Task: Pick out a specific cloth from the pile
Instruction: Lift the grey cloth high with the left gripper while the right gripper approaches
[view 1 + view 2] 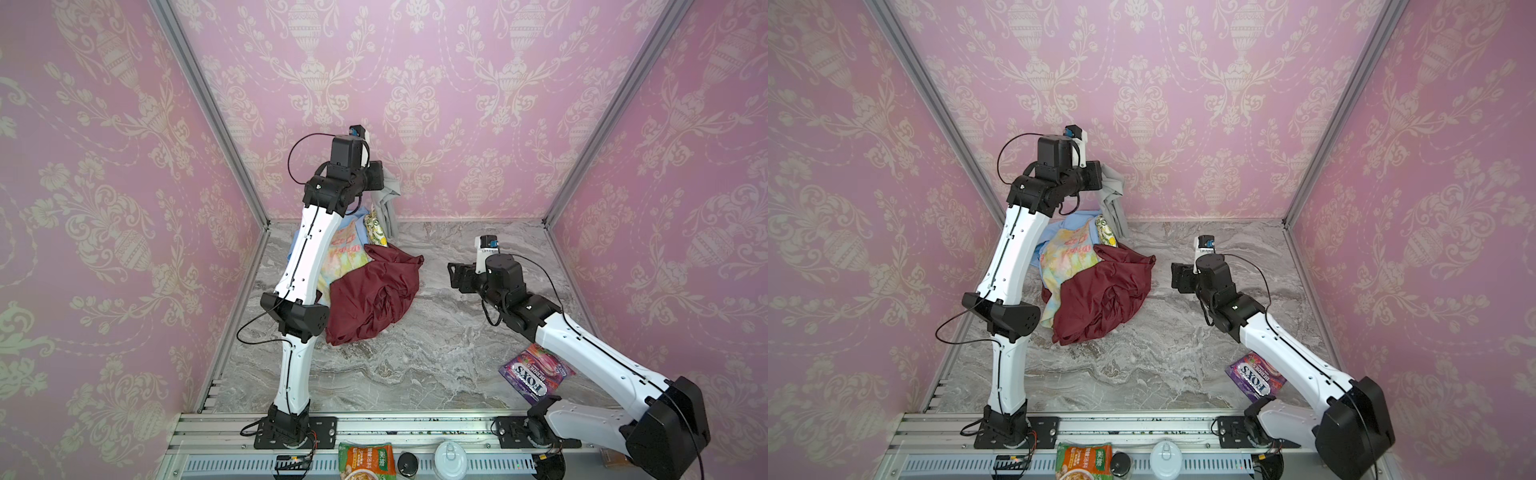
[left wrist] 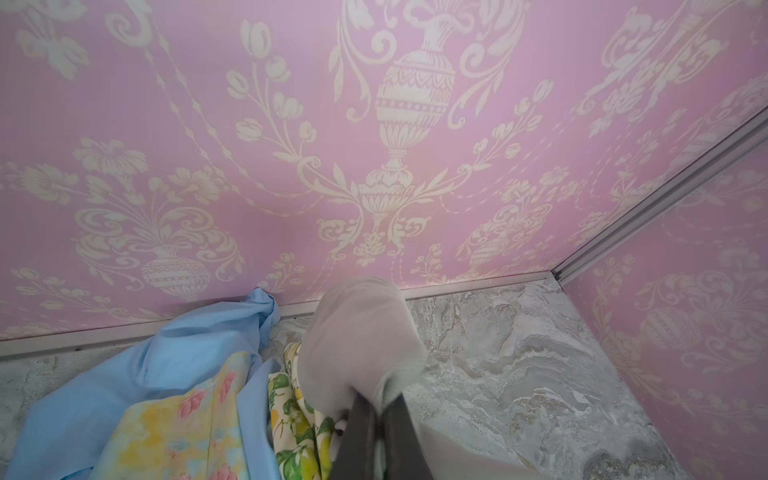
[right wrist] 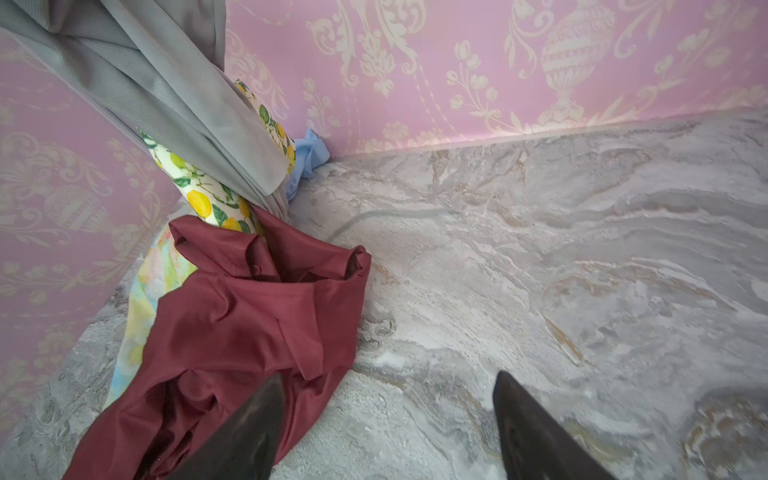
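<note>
The cloth [image 1: 390, 195] is a plain light grey fabric, soft and matte with a fine rib, gathered into long folds. The left gripper [image 2: 376, 419] has its jaws pressed together on the upper end of the cloth and holds it high above the back edge of the worktop [image 1: 415, 365], close to the back wall. The cloth hangs down from there as a narrow band. Its long axis is nearly upright, a little slanted, and its lower end goes into the pile [image 1: 357, 270] at the back left corner. There it touches the lemon-print cloth [image 3: 199, 195], which stands up along it. The maroon cloth [image 1: 374, 295] is shiny and crumpled and lies at the front of the pile, partly on a pastel floral cloth [image 1: 345, 253]. A smooth light blue cloth [image 2: 166, 365] reaches the back wall. The worktop is flat, with a grey marble pattern and brownish veins. The walls [image 1: 415, 83] carry pink wallpaper with cream urns and flowers, and aluminium profiles [image 1: 208, 104] run along the corners. The right gripper [image 3: 388, 374] has its fingers spread wide and holds nothing. It is low over the worktop, near the maroon cloth and pointing toward it. A purple candy bag [image 1: 536, 374] lies near the front right corner.
</note>
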Controlling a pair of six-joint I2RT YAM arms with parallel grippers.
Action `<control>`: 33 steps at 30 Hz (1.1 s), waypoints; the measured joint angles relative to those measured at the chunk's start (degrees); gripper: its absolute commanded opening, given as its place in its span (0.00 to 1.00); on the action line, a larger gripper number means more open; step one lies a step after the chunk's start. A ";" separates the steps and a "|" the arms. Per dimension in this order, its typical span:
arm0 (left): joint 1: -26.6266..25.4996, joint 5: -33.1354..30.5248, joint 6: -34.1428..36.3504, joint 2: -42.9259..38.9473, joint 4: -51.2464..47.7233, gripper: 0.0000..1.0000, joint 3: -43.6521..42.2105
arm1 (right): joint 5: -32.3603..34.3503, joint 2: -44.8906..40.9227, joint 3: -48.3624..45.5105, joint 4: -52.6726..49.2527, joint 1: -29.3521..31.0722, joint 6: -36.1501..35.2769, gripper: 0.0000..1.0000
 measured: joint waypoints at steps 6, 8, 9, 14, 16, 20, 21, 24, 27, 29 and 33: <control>1.88 0.39 -0.79 -6.71 1.84 0.00 0.42 | -4.92 5.73 7.56 4.50 2.64 -4.81 0.83; 3.19 0.76 -1.42 -8.79 2.75 0.00 0.81 | -6.86 8.13 10.84 6.62 3.48 -6.49 0.84; 3.69 0.96 -1.68 -9.57 2.95 0.00 0.92 | -7.74 9.25 12.37 7.54 3.78 -7.04 0.84; 4.31 4.83 -4.63 -12.57 4.02 0.00 1.01 | -12.68 16.22 18.78 15.54 5.53 -8.79 0.86; 4.20 6.84 -5.73 -12.74 4.15 0.00 0.63 | -14.53 19.56 20.48 18.51 6.40 -8.94 0.88; 3.26 9.77 -6.95 -12.74 4.09 0.00 -1.55 | -16.79 27.45 23.15 23.74 8.39 -9.38 0.89; 2.73 10.25 -6.97 -12.74 4.07 0.00 -1.97 | -17.03 29.29 23.58 24.94 8.79 -9.42 0.89; 0.59 11.58 -6.95 -12.74 4.02 0.00 -2.82 | -16.85 35.19 24.98 28.65 9.79 -9.62 0.89; -1.29 12.61 -6.95 -13.03 4.07 0.00 -4.04 | -15.82 41.24 28.02 31.63 10.32 -9.64 0.88; -2.25 13.16 -6.95 -13.64 4.09 0.00 -5.88 | -14.34 45.79 31.85 33.03 10.34 -9.62 0.86; -2.89 13.73 -6.95 -14.80 4.09 0.00 -8.13 | -11.08 53.33 40.74 33.97 10.32 -9.75 0.79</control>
